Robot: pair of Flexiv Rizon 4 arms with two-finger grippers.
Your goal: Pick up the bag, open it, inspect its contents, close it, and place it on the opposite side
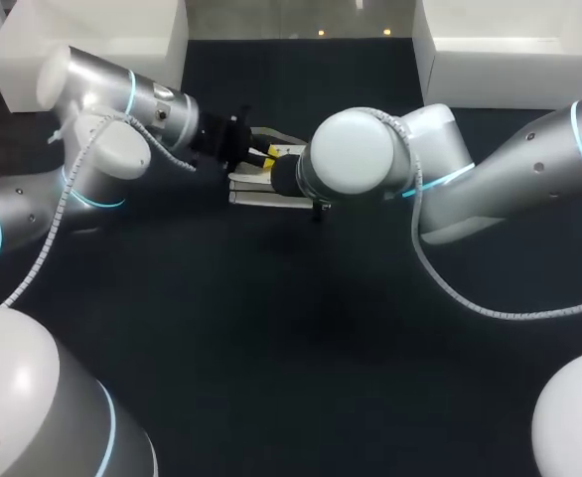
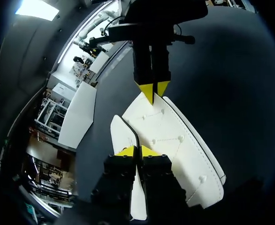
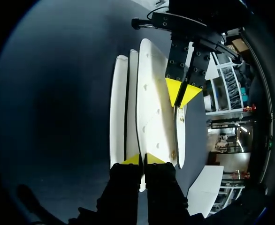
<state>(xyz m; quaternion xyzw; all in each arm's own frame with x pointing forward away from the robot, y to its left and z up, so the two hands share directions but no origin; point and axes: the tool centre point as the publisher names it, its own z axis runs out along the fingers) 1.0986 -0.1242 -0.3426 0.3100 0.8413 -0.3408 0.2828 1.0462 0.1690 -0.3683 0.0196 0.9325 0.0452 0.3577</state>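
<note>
A flat white bag (image 1: 263,196) with a dotted top panel lies on the dark table just behind the middle. My left gripper (image 1: 267,154) reaches it from the left, and my right arm's wrist covers its right end. In the left wrist view my left gripper (image 2: 137,151) is shut on a thin, dark-trimmed edge of the bag (image 2: 175,140). At the bag's far end the right gripper (image 2: 152,90) pinches it. In the right wrist view my right gripper (image 3: 143,159) is shut on the bag's panel (image 3: 149,108), with the left gripper (image 3: 181,96) shut at the other end.
A white box (image 1: 92,50) stands at the back left and another white box (image 1: 509,45) at the back right. Dark table surface (image 1: 301,338) stretches in front of the bag.
</note>
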